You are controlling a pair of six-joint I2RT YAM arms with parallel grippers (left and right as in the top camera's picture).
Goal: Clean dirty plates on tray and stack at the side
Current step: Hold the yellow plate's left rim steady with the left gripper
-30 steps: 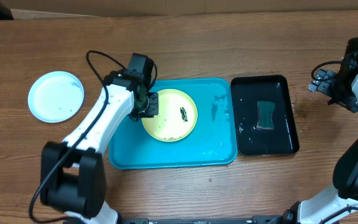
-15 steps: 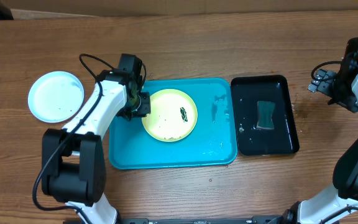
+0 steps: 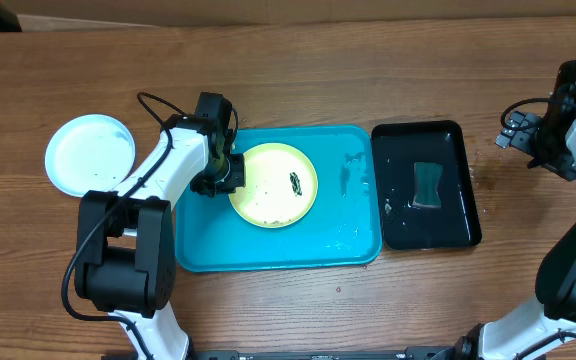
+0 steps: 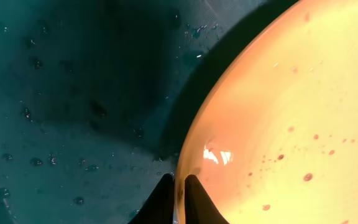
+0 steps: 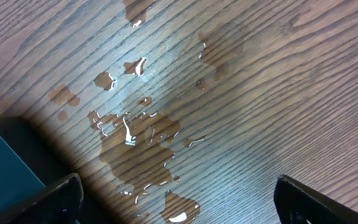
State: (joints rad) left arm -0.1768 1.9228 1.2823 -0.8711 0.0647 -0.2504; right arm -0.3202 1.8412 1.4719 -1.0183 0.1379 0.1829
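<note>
Pinching the yellow-green plate (image 3: 273,185) by its left rim with the left gripper (image 3: 219,178); the plate sits in the tray (image 3: 268,258).

On the left wrist cam I see both fingertips (image 4: 163,205) closed on the rim, one on each side, with wet tray floor just beyond the edge. The gripper is wedged between the plate's edge and the tray's left wall, so room there is tight. Right of the plate there's bare wet floor up to the right wall. A dark smear (image 3: 295,182) sits near the plate's centre. The black tray (image 3: 418,129), with a sponge (image 3: 428,185) in it, is just beside the tray's right edge. The pale plate (image 3: 90,153) is on the table (image 3: 318,60), well left of the tray, with open wood between. The right gripper (image 5: 178,202) is spread wide and holds nothing, hovering over puddles (image 5: 135,137) right of the black tray.
</note>
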